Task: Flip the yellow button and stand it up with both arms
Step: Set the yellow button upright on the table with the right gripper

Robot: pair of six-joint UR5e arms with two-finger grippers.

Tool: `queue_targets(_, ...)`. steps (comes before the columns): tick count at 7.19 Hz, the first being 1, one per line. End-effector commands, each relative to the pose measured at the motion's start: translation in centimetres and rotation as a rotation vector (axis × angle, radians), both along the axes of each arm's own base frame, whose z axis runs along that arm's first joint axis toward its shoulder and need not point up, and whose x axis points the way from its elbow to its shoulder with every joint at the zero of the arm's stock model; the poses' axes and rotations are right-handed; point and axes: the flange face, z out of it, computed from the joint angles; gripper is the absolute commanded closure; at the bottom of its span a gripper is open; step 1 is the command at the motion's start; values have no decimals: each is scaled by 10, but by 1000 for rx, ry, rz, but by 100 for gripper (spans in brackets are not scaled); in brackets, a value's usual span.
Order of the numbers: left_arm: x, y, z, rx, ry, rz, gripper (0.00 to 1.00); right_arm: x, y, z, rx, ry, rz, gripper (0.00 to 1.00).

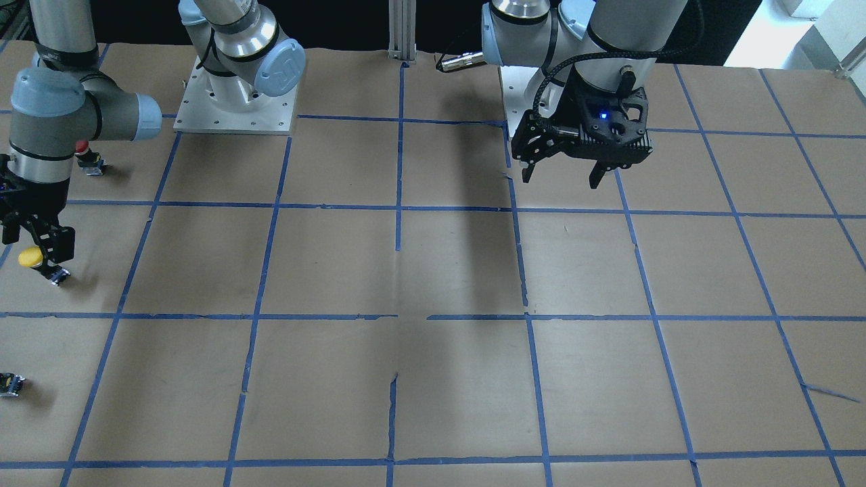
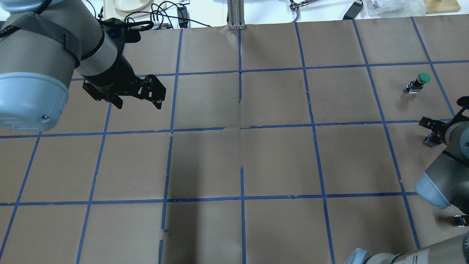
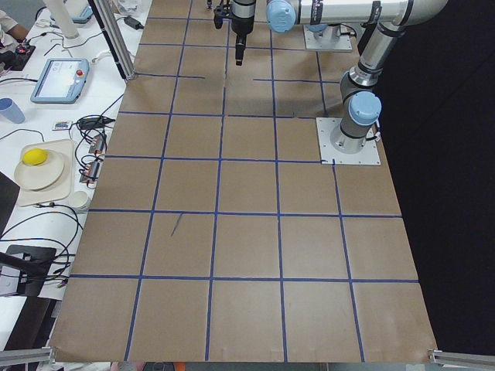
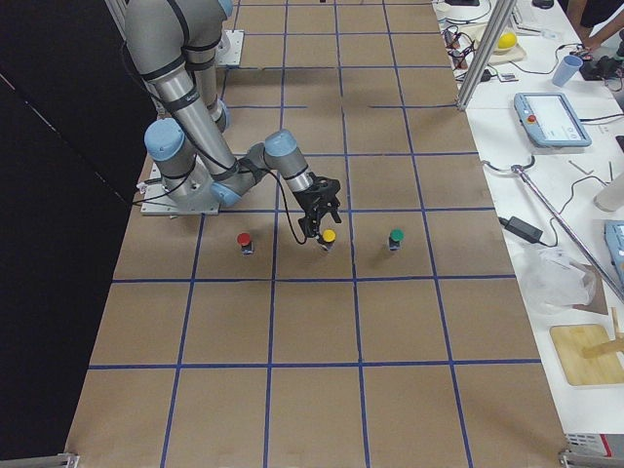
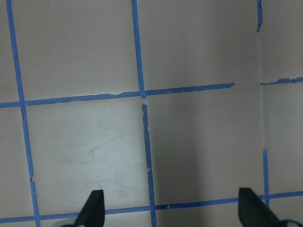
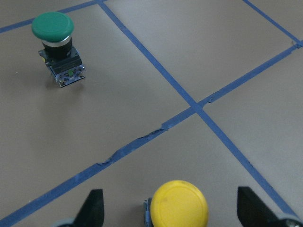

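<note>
The yellow button stands upright on the brown paper, yellow cap on top, at the table's right end; it also shows in the front view and the right side view. My right gripper is open and low around it, one finger on each side, not touching. In the overhead view only the button's body shows below the right gripper. My left gripper is open and empty, hovering above the table on the left half, fingertips over bare paper.
A green-capped button stands just beyond the yellow one. A red-capped button stands on its other side, nearer the robot's base. Blue tape lines grid the brown paper.
</note>
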Motion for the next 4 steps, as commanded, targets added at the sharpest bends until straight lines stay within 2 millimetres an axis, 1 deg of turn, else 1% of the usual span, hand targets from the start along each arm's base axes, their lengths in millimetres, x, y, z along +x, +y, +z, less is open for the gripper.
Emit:
queue_targets(1, 1, 2, 3, -7, -1, 2, 0, 6, 3, 19, 18, -4, 19, 0)
queue_targets(2, 0, 5, 3, -7, -1, 0, 0, 11, 1, 27, 48, -42, 38, 0)
queue_targets(3, 1, 3, 10, -19, 2, 1, 0, 20, -1, 41, 59, -42, 59, 0)
queue_targets(4, -1, -4, 4, -8, 8, 4, 0, 32, -9, 61, 97, -53, 86, 0)
